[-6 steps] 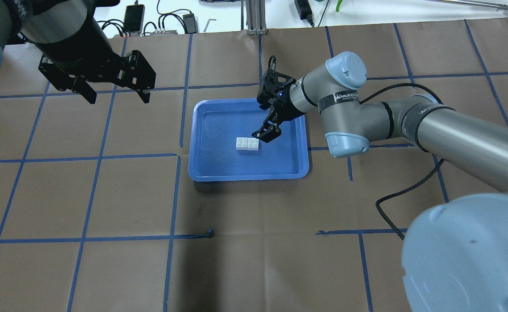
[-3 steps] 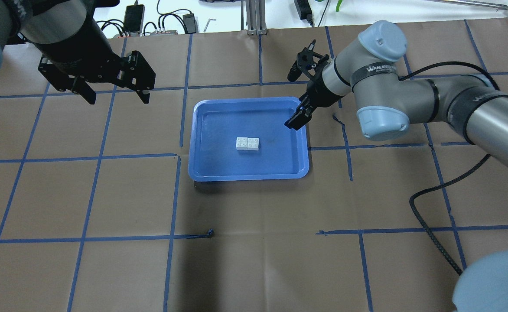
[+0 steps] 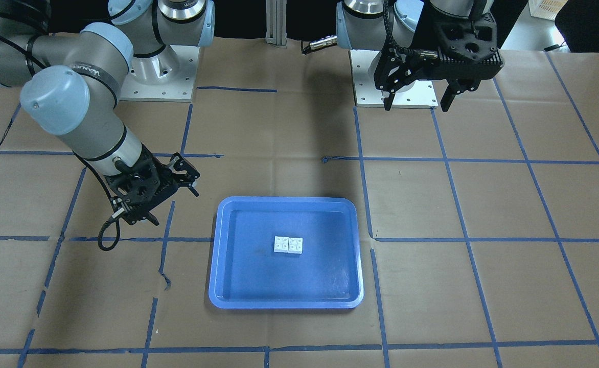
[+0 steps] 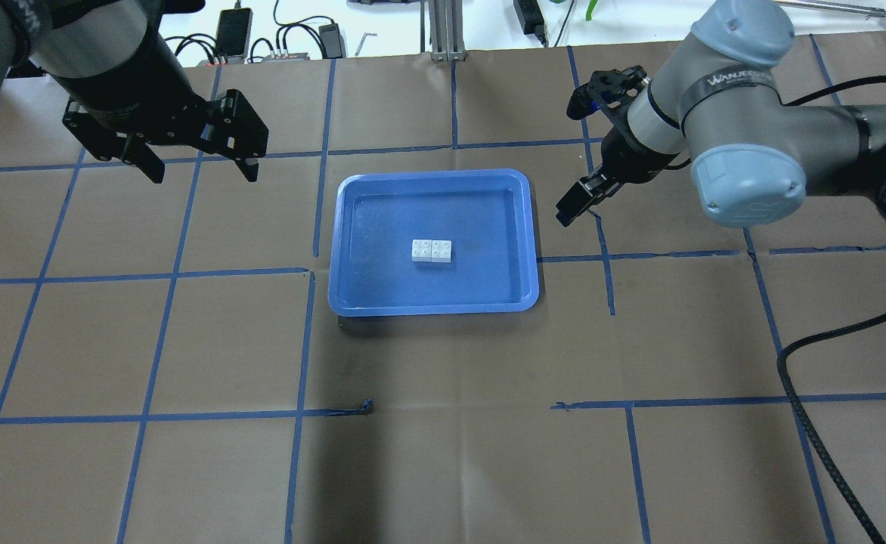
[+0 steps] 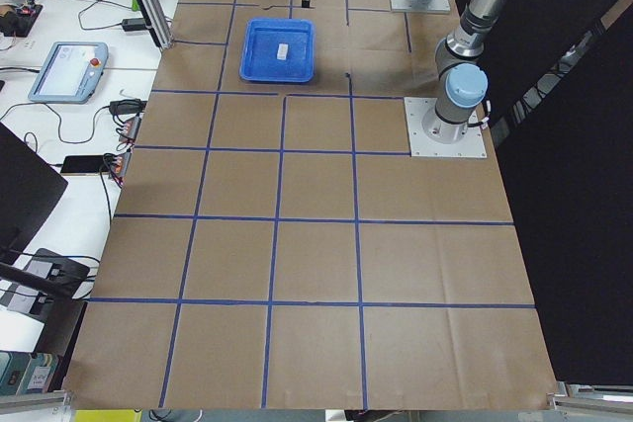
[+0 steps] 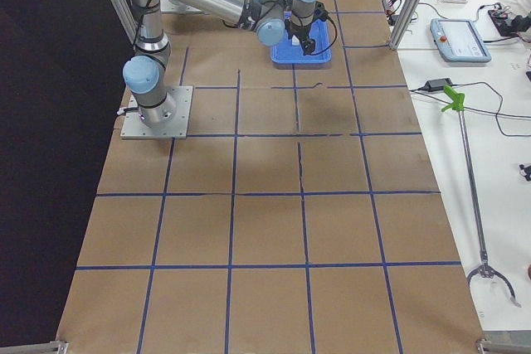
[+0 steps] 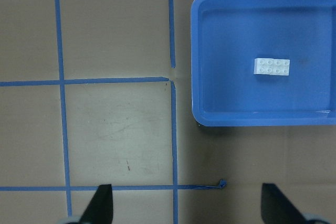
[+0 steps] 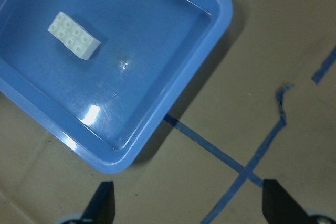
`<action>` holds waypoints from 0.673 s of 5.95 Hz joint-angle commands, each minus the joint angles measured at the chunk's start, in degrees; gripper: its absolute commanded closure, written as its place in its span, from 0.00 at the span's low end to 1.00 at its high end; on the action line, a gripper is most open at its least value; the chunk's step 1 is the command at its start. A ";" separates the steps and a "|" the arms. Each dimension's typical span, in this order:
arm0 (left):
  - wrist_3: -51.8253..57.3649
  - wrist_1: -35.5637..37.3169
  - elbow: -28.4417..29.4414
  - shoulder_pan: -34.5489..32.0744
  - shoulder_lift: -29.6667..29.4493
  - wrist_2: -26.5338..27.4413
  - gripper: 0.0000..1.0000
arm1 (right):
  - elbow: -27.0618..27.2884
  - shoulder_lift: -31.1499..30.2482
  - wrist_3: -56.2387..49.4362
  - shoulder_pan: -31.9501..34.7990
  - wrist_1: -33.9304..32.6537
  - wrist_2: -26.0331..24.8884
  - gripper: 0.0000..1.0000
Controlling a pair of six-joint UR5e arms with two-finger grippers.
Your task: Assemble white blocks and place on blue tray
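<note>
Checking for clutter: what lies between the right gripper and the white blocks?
Only a strip of table paper, the blue tray's rim and bare tray floor separate the right gripper from the white blocks, as the overhead view shows.

You saw silver-grey tubes with pale blue joint caps forming the right arm [image 4: 791, 136], black-banded with white lettering and trailing a ribbed black cable [image 4: 783, 355], and the left arm [image 4: 95, 45], above white screwed base plates [image 3: 182, 87], with a matte black right gripper [image 4: 568, 211] and left gripper [image 4: 202, 170].
</note>
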 commanded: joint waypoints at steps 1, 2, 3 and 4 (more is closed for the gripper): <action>0.00 0.09 -0.23 -0.39 0.02 -0.16 0.01 | -4.50 -3.73 18.88 -0.45 9.97 -10.40 0.00; -0.09 0.09 -0.32 -0.31 0.02 -0.07 0.01 | -8.27 -5.76 25.52 -0.45 17.69 -11.84 0.00; -0.09 0.09 -0.32 -0.31 0.02 -0.07 0.01 | -11.96 -7.95 31.94 -0.10 24.21 -12.81 0.00; -0.09 0.09 -0.24 -0.31 0.02 -0.07 0.01 | -12.43 -10.50 37.05 0.25 27.06 -12.65 0.00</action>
